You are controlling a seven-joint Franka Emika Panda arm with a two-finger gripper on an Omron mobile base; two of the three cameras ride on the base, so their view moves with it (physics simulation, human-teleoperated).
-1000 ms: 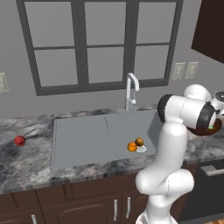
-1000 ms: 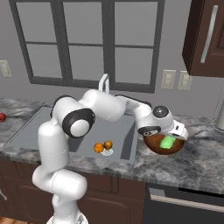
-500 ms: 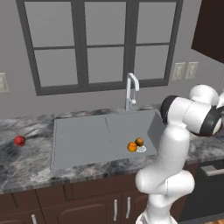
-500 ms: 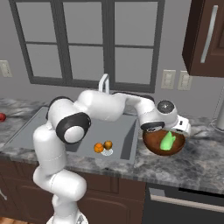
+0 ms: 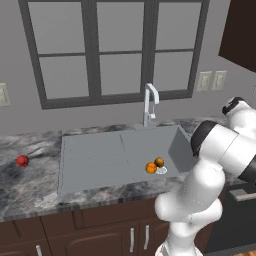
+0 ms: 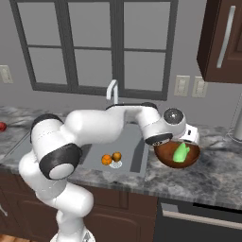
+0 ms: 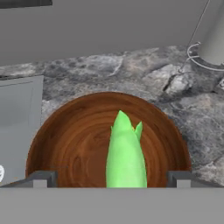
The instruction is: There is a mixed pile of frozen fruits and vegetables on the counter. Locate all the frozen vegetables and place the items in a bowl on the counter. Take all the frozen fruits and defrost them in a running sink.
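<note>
Compared with the frame one second ago, the end effector [image 6: 189, 135] has lifted a little from the wooden bowl [image 6: 163, 156], and its fingers [image 7: 41, 179] are spread wide, holding nothing. A green vegetable [image 7: 125, 153] now lies free inside the bowl, which stands on the marble surface [image 6: 208, 172] just right of the sink [image 5: 100, 155]. Two orange fruits [image 5: 154, 165] stay in the sink near the drain. Far left of the sink a red fruit [image 5: 22, 160] rests on the surface. Behind the sink stand the faucet [image 5: 149, 102] and the window [image 5: 115, 50].

Two base views, sink [image 5: 125, 150] shared.
</note>
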